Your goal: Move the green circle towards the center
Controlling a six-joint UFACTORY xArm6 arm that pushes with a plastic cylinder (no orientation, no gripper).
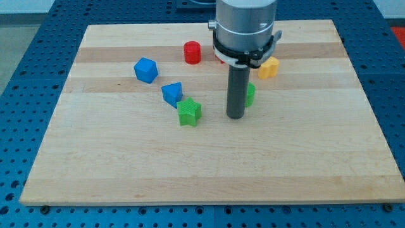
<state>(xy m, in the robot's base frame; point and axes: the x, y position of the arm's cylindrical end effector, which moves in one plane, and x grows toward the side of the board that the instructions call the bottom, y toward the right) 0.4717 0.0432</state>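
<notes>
The green circle (250, 94) lies right of the board's middle, mostly hidden behind my rod; only its right edge shows. My tip (235, 116) rests on the board just in front of and to the left of it, touching or nearly touching. A green star (189, 112) lies to the tip's left.
A blue block (172, 93) sits just above the green star, a blue cube (145, 69) further up left. A red cylinder (192, 52) stands near the view's top. A yellow block (269, 67) sits above right of the green circle. The wooden board (202, 171) lies on a blue pegboard.
</notes>
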